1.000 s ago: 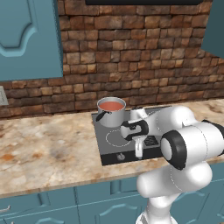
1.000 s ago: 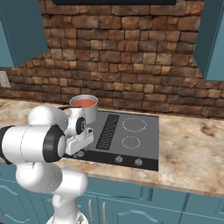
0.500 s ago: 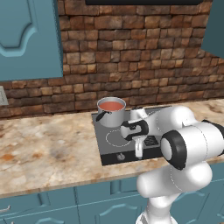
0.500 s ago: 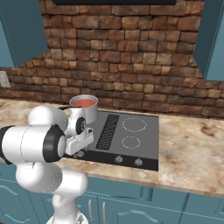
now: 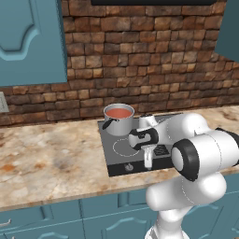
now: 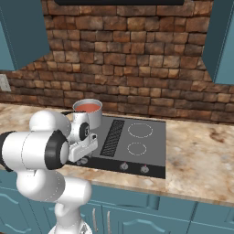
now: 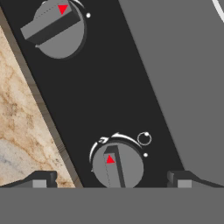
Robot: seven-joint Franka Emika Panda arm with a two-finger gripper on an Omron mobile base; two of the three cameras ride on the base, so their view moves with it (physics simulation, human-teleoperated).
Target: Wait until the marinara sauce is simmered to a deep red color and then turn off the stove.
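The gripper [image 7: 111, 181] hangs spread wide and empty over the front strip of the stove, its two dark finger tips [image 7: 41, 180] standing to either side of a small round grey knob with a raised bar and a red triangle mark [image 7: 117, 166], touching nothing. In the left base view the gripper [image 5: 147, 161] points down at the front edge of the cooktop. A second grey knob of the same kind [image 7: 57, 27] sits further along the black strip, well apart from the first, and just beyond the strip's edge lies the mottled beige stone counter [image 7: 19, 113].

Outward from there, the flat dark grey cooktop with thin white ring burners [image 6: 141, 146] carries a small grey steel pot [image 5: 118, 123] on its rear burner, near the brick wall. The marinara sauce [image 5: 118, 113] fills the pot's mouth as a smooth orange-red disc, seen also from the other side [image 6: 87, 107]. Its colour looks closer to orange than to deep red, so the waiting step is probably not over.

The knob is likely a stiff, hard, light part that only turns on its axis. Its rounded rim would slip between the fingers, so the better hold is across the raised bar, one finger on each flat side, closing squarely before twisting. Which burner this knob governs cannot be told from here.
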